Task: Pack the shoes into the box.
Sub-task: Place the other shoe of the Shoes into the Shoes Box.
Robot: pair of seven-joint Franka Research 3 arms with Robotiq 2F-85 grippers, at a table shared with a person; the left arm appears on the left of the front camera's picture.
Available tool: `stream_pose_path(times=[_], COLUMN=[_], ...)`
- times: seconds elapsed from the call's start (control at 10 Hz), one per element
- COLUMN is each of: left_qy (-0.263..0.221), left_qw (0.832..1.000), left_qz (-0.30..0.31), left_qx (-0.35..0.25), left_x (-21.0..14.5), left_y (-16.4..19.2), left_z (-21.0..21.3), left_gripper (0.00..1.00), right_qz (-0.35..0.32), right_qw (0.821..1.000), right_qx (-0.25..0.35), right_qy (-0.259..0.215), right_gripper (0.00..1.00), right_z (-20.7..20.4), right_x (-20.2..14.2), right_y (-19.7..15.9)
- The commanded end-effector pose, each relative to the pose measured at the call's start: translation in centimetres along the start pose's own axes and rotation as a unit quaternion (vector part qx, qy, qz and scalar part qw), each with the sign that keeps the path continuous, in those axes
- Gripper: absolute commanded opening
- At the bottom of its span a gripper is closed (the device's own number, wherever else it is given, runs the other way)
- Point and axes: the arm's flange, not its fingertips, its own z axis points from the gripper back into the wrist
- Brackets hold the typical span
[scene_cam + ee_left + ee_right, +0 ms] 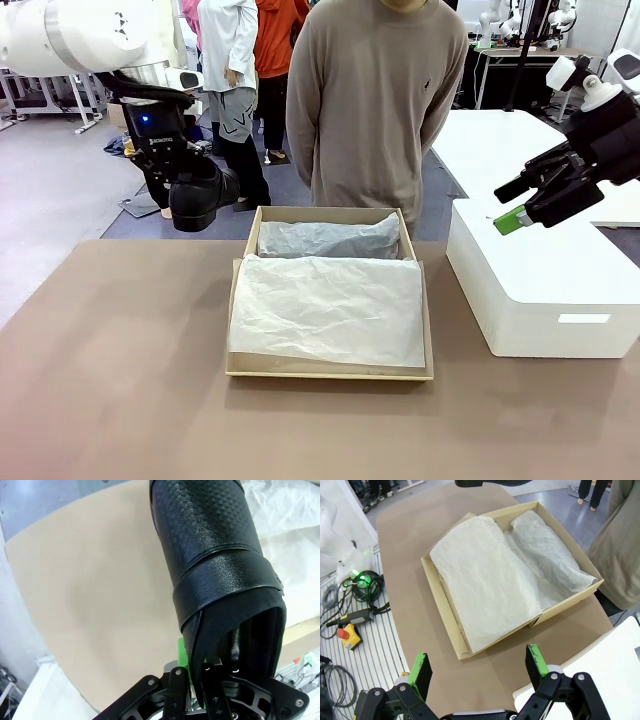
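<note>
Closest to my left wrist camera, one black shoe (215, 570) hung in the left gripper (197, 666), jaws pinched narrow on the edge of its opening, in the air just left of the box's (330, 372) far left corner. White tissue paper (325, 305) lined the box. My right gripper (477, 659) gaped wide and empty by the white block (540, 290), right. A person (375, 110) stood at the far side.
</note>
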Motion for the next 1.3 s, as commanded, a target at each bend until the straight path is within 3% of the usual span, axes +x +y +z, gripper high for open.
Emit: stream_pose_path(times=[0.0,0.4,0.5,0.7,1.0,1.2], left_qy=[0.000,-0.009,-0.028,-0.037,-0.063,-0.056], left_qw=[1.000,1.000,0.998,0.979,0.958,0.954], left_qz=[-0.007,0.024,0.062,0.198,0.277,0.291], left_qx=[-0.014,0.007,0.008,0.017,0.033,0.032], left_x=[-0.2,0.0,-0.2,-0.4,-0.1,0.5], left_y=[0.7,-0.5,-2.0,-6.1,-11.8,-15.5], left_z=[0.3,-0.1,0.5,1.6,2.2,1.9], left_gripper=[0.00,0.00,0.00,0.00,0.00,0.00], right_qz=[0.010,0.010,0.010,0.010,0.010,0.010], right_qw=[1.000,1.000,1.000,1.000,1.000,1.000], right_qx=[0.008,0.008,0.008,0.008,0.008,0.008], right_qy=[-0.017,-0.017,-0.017,-0.017,-0.017,-0.017], right_gripper=[1.00,1.00,1.00,1.00,1.00,1.00], right_z=[-0.1,-0.1,-0.1,-0.1,-0.1,-0.1], right_x=[0.1,0.1,0.1,0.1,0.1,0.1], right_y=[-0.3,-0.3,-0.3,-0.3,-0.3,-0.3])
